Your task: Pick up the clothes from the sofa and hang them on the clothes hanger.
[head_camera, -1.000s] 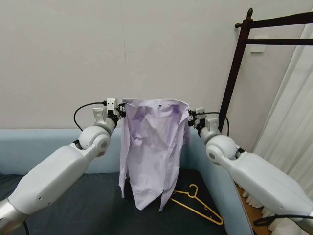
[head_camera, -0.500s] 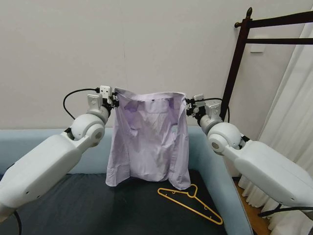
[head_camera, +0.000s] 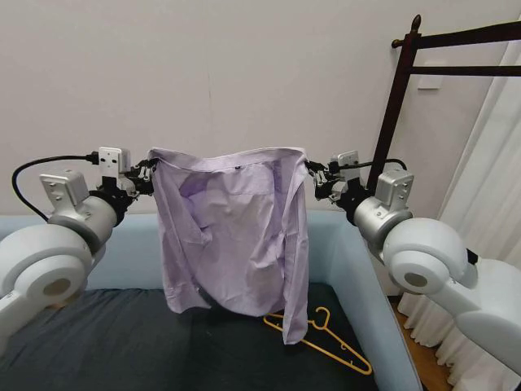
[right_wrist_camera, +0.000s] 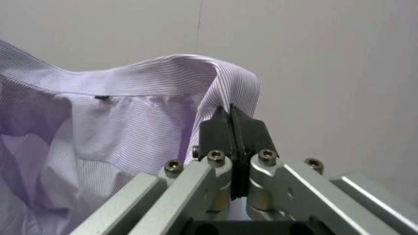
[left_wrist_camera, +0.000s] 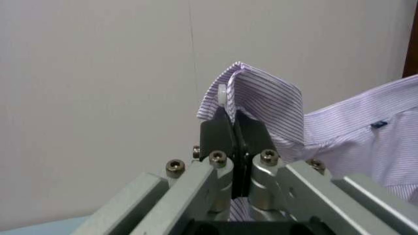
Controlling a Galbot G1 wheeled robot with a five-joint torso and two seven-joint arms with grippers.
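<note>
Left pincer (head_camera: 146,173) and right pincer (head_camera: 312,173) each pinch the purple shirt (head_camera: 232,228) up over the sofa (head_camera: 366,301); its hem covers part of the yellow hanger (head_camera: 342,346), maybe touching.

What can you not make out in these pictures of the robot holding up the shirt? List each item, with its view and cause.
1. Head view: part of the hanger, hidden behind the shirt.
2. Head view: the wooden rack, its bars cut off by the picture's edge and its foot hidden behind the sofa.
3. Left wrist view: most of the shirt beyond the left pincer, cut off by the edge.
</note>
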